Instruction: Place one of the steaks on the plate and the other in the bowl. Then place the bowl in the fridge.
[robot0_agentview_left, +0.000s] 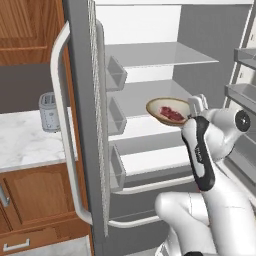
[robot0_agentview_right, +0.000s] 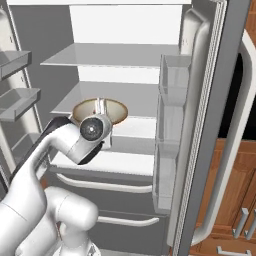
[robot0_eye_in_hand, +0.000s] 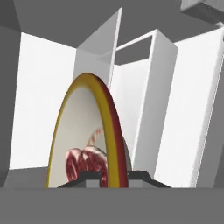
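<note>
Carrying the bowl (robot0_agentview_left: 167, 111) by its rim, the end effector (robot0_agentview_left: 196, 106) is clamped shut on the tan edge, a finger on either side of the wall, as the hand view shows at its bottom edge. Taking the bowl by the rim leaves its hollow free, so the dark red marbled steak (robot0_agentview_left: 172, 114) lies inside untouched. The bowl hangs in front of the open fridge (robot0_agentview_left: 150, 65), just short of the middle shelf (robot0_agentview_left: 135, 97) and not resting on it as far as I can judge; it tips slightly toward the arm, a mild risk to the meat if the tilt grows. Both fridge doors stand wide, the left door (robot0_agentview_left: 82, 100) with its long curved handle (robot0_agentview_left: 62, 125) swung clear, which gives the arm a straight reach to the shelves. Beyond that door, a toaster (robot0_agentview_left: 49, 111) sits on the marble surface (robot0_agentview_left: 25, 142). The likely remaining step is moving the bowl in and lowering it flat onto the shelf before letting go.
</note>
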